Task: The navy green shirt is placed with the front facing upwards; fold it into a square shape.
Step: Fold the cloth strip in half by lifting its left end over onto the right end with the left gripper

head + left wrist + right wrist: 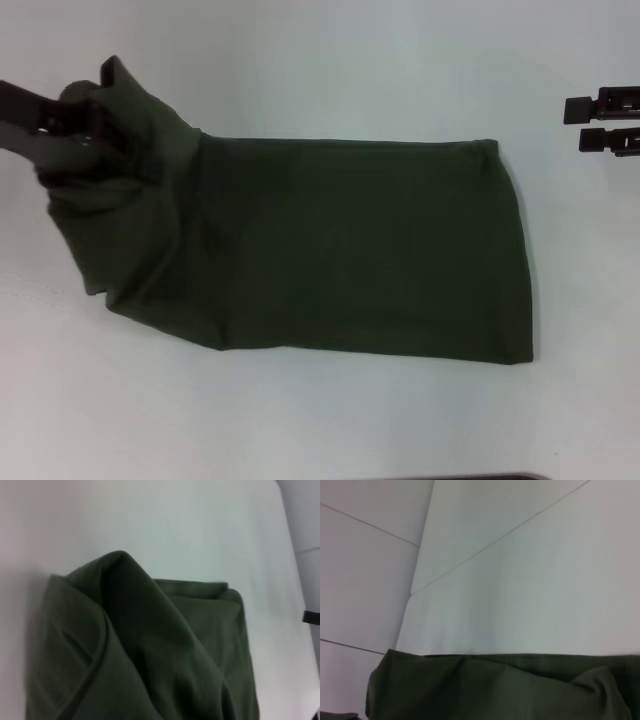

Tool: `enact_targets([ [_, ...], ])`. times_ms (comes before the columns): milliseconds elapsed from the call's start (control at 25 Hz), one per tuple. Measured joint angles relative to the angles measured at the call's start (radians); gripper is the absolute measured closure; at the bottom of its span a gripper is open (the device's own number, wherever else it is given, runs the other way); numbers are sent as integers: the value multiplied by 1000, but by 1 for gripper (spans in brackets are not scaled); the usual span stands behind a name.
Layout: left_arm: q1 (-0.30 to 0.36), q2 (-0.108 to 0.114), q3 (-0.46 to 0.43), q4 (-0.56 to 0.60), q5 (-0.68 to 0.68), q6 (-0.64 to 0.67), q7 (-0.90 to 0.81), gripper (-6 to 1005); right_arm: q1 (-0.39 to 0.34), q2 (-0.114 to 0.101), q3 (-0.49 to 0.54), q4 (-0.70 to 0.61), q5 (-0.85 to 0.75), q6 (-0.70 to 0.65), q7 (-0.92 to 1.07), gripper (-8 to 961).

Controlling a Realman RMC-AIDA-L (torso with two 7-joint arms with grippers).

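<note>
The navy green shirt [350, 250] lies on the white table as a long folded band with its plain dark green side up; no lettering or neck label shows. My left gripper [85, 128] is at the band's left end, shut on a bunch of the cloth and holding that end lifted off the table. The raised, creased fold fills the left wrist view [150, 655]. My right gripper [575, 123] hovers open and empty at the far right, apart from the shirt's right edge. The shirt's edge also shows in the right wrist view [495, 690].
The white table [320, 60] runs all around the shirt. A table edge and seams show in the right wrist view [420, 580]. A dark object edge [470, 477] shows at the front of the table.
</note>
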Motion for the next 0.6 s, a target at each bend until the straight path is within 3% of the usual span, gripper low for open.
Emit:
enact_targets([
  [440, -30, -53, 13, -8, -94, 5, -9, 960, 1, -1, -1, 0, -1, 0, 10, 148],
  [600, -43, -91, 18, -21, -100, -2, -8, 960, 3, -1, -2, 0, -1, 3, 11, 148],
])
